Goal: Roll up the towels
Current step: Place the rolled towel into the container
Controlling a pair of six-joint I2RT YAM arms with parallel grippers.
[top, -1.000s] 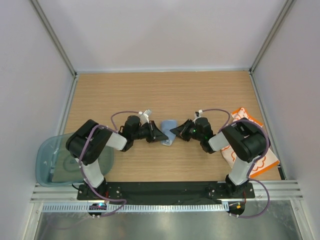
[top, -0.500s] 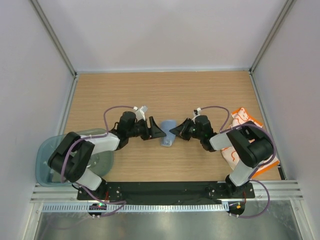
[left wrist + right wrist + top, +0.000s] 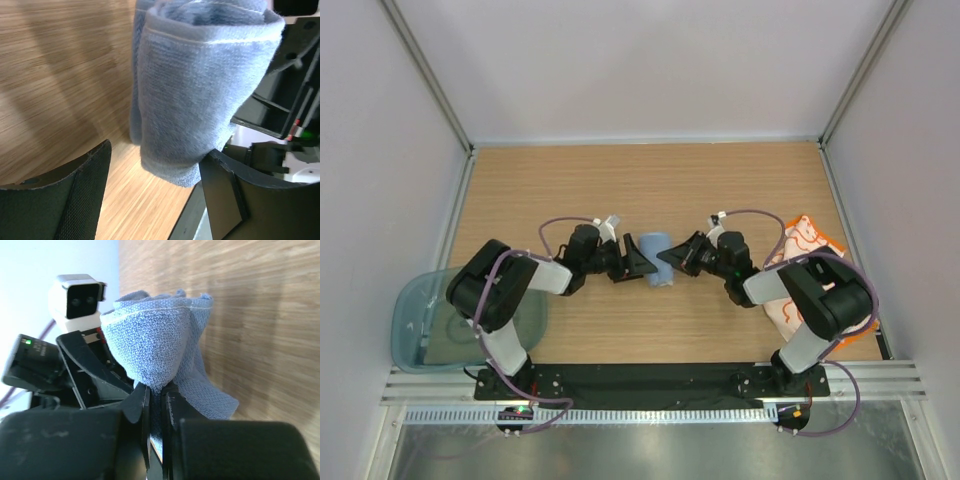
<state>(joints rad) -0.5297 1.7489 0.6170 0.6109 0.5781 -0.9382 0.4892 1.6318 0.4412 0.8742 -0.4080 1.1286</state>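
A pale blue towel (image 3: pixel 655 256) hangs bunched in a loose roll just above the middle of the wooden table, between the two grippers. My right gripper (image 3: pixel 666 258) is shut on a fold of this towel (image 3: pixel 155 345), its jaws (image 3: pixel 156 390) pinching the cloth. My left gripper (image 3: pixel 643 266) faces it from the left and stands open. In the left wrist view the towel's (image 3: pixel 200 90) lower end hangs between the spread fingers (image 3: pixel 75 195), resting against the right one. Orange and white patterned towels (image 3: pixel 807 234) lie at the right edge, partly hidden under my right arm.
A translucent blue-green tray (image 3: pixel 415 315) sits off the table's left front corner, beside the left arm's base. White walls and metal rails close in the table on the left, back and right.
My left gripper has opened and let go of the blue towel. The right gripper has kept its grip, and the towel now sits a little higher and more bunched.
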